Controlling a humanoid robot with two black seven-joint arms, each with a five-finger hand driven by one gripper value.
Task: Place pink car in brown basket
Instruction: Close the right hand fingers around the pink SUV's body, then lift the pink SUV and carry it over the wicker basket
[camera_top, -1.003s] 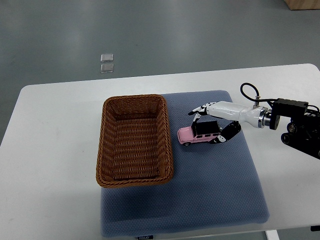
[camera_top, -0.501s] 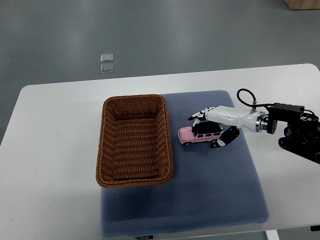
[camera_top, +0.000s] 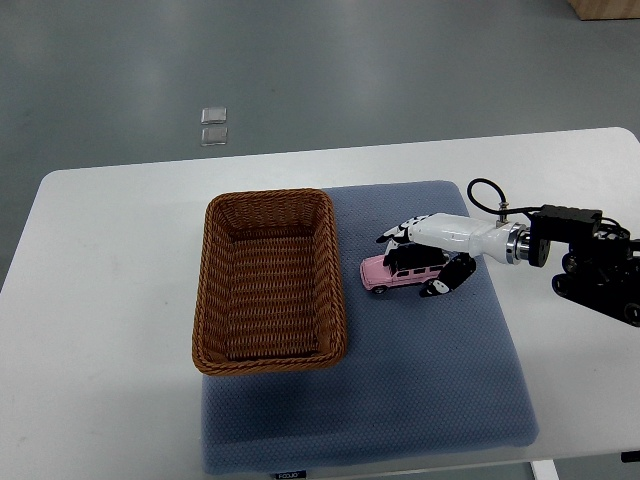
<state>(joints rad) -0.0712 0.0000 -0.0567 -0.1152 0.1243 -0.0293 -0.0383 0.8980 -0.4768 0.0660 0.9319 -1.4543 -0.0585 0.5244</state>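
The pink car (camera_top: 403, 272) is seen standing on its wheels on the blue-grey mat (camera_top: 430, 380) that lies on the white worktop (camera_top: 100, 300), just to the right of the brown basket (camera_top: 270, 280) and apart from its right rim. The car is not yet in the basket, whose woven floor is bare.

The right hand (camera_top: 425, 262) is brought in from the right edge and is set over the car: the fingers (camera_top: 400, 233) are curved across the far side and roof, and the thumb (camera_top: 440, 282) is placed at the near right corner. The car is between them, though whether it is pinched, firmly or at all, cannot be told from this view. The wheels seem to rest on the mat.

The grasping step is judged to be in hand, with the carrying and placing not yet done. For the next move, a secure pinch would be needed, then a lift high enough for the basket's right wall to be cleared, then a shift to the left until the car hangs over the basket's floor, where it can be lowered and released.

The left arm is not seen.
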